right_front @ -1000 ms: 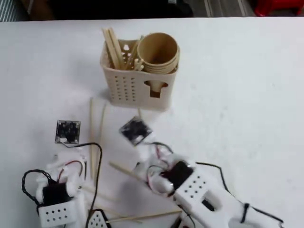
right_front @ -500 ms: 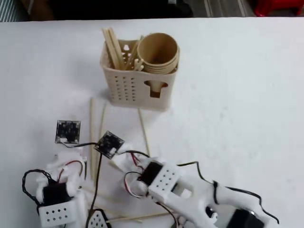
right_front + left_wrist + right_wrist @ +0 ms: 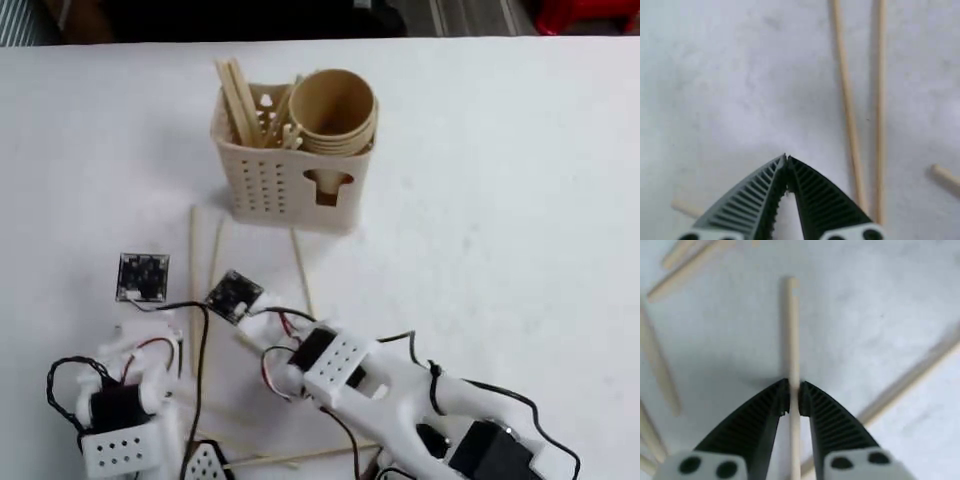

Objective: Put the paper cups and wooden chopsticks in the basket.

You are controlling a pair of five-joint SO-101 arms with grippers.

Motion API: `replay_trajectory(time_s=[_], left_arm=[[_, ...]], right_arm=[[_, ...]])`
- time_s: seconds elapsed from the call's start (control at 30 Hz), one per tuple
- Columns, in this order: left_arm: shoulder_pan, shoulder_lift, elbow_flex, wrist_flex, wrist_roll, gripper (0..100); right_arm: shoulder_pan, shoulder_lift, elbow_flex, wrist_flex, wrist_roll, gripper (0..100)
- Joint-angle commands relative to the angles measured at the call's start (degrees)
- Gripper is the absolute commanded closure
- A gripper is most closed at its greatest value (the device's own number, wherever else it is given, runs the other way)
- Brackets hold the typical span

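The cream basket (image 3: 290, 185) stands at the back of the table, with stacked paper cups (image 3: 335, 105) and several wooden chopsticks (image 3: 238, 98) upright in it. Loose chopsticks lie in front of it: a pair (image 3: 193, 285) at the left and a single one (image 3: 302, 272). My right gripper (image 3: 794, 390) is low over the table and shut on one chopstick (image 3: 792, 335), which runs straight out between its fingers. The right arm (image 3: 345, 368) is at the front centre. My left gripper (image 3: 786, 159) is shut on nothing, beside two parallel chopsticks (image 3: 847, 110). The left arm (image 3: 120, 420) sits at the front left.
More chopsticks lie near the front edge (image 3: 290, 458) and around the right gripper (image 3: 910, 380) (image 3: 657, 365). Black cables (image 3: 200, 380) run between the two arms. The white table (image 3: 500, 200) stretches bare to the right of the basket.
The right arm has swung left, uncovering the single chopstick in front of the basket. The left arm has not moved.
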Motion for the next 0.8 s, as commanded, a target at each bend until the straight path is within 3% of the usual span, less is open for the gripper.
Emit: replay_trajectory(time_s=[0.0, 0.2, 0.77], left_arm=[[0.84, -0.66, -0.26, 0.35, -0.26, 97], [0.84, -0.66, -0.26, 0.35, -0.26, 97], [0.84, -0.66, -0.26, 0.35, -0.26, 97]], right_arm=[[1.01, -0.04, -0.97, 0.22, 0.88, 98.1], [3.47, -2.86, -0.88, 0.66, 0.88, 98.1], [4.18, -30.11, -0.62, 13.23, 0.44, 98.1]])
